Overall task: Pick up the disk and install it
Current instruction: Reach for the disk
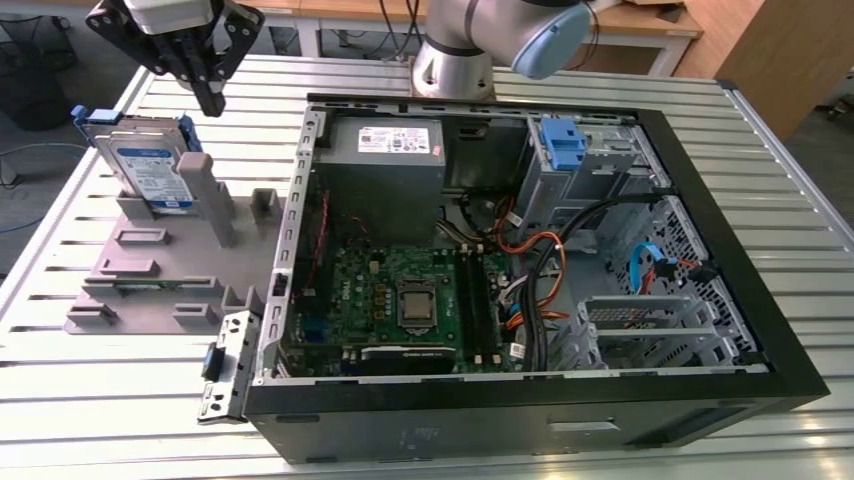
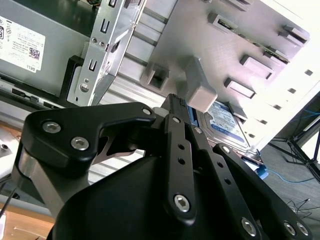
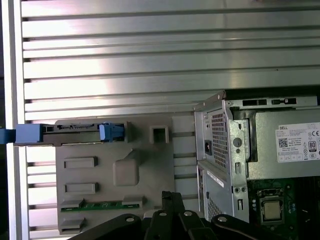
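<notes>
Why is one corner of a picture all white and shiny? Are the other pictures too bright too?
In the second wrist view, strong light washes the grey holder plate nearly white toward one corner. In the first wrist view, the metal table slats glare in bright stripes. The exterior view is lit evenly, though the computer case is shadowy inside.

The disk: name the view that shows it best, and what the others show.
The exterior view: the disk stands on edge in the grey holder, label and blue carrier visible. The first wrist view shows its edge; the second wrist view, part of its label behind a grey post.
</notes>
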